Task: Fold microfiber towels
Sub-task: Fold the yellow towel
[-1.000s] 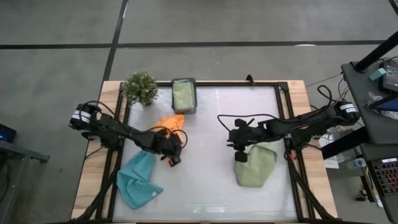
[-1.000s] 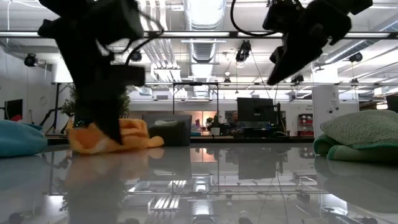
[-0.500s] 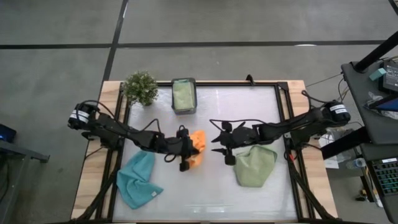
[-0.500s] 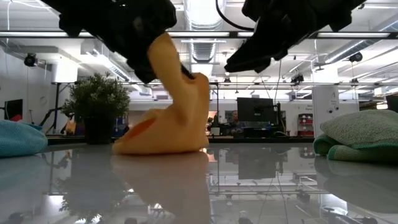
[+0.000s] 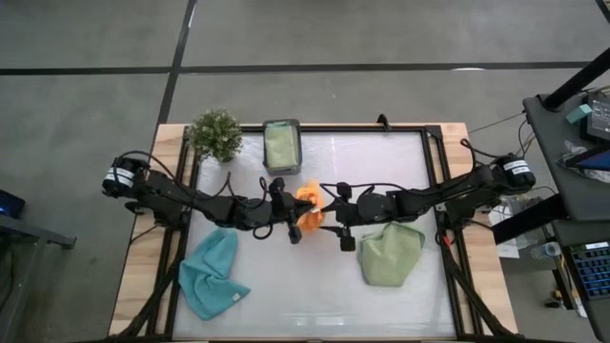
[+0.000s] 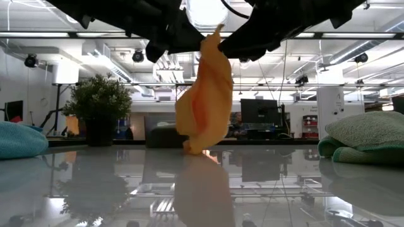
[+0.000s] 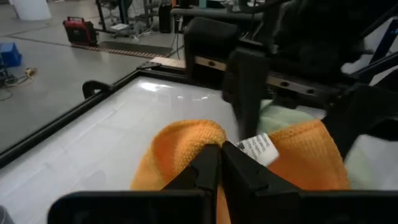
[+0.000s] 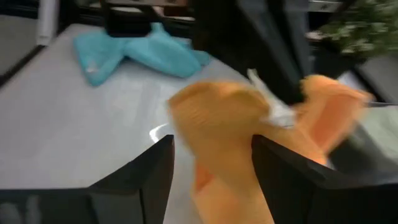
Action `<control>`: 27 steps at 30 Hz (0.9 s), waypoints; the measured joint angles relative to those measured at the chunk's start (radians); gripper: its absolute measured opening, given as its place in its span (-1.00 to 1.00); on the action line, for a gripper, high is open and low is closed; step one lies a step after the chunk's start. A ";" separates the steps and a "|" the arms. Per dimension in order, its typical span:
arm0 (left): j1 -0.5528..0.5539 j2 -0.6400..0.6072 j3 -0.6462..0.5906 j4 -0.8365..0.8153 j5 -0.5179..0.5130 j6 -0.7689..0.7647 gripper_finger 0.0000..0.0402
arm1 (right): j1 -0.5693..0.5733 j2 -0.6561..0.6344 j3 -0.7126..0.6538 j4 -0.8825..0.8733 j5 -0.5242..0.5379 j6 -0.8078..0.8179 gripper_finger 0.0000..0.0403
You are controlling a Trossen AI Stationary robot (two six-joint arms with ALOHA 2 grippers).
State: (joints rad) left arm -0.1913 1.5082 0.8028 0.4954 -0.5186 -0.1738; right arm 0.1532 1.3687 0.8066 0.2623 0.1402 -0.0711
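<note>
An orange microfiber towel (image 5: 310, 203) hangs bunched over the table's middle, with my left gripper (image 5: 301, 213) shut on its top. My right gripper (image 8: 214, 168) is open, and its two fingers stand on either side of the same towel's upper part (image 8: 224, 118). A light blue towel (image 5: 210, 272) lies crumpled at the near left. At the near right a sage green towel (image 5: 389, 253) lies folded over. Another green towel sits in the dark grey box (image 5: 281, 146) at the far edge. My left gripper pinches a bunched top fold of the orange towel (image 7: 205, 140) between its two fingers, beside the white label (image 7: 258, 149). The fingers come nearly level from the table's left. The towel hangs slack below them, its lower end (image 6: 192, 150) at the tabletop. Whether my right gripper touches the towel, I cannot tell.
A small potted plant (image 5: 214, 133) stands at the far left corner, next to the box. The white tabletop (image 5: 286, 305) lies bare along the near edge between the blue and green towels.
My left gripper has moved toward the table's right and risen, tipping from pointing down to nearly level. It has drawn the orange towel from the far left to the middle, where it now hangs. My right gripper has opened, tipped toward level and moved left to the towel.
</note>
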 joint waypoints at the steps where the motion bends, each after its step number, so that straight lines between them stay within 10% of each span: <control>1: 0.000 0.000 0.000 0.001 0.000 -0.001 -1.00 | 0.000 0.003 0.000 0.011 0.022 -0.008 0.02; 27: -0.001 -0.003 -0.009 -0.073 0.038 0.000 -1.00 | -0.003 0.010 0.000 0.067 0.166 -0.104 -0.47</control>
State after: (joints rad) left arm -0.1921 1.5047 0.7937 0.4223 -0.4808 -0.1742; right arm 0.1505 1.3789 0.8064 0.3291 0.3058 -0.1754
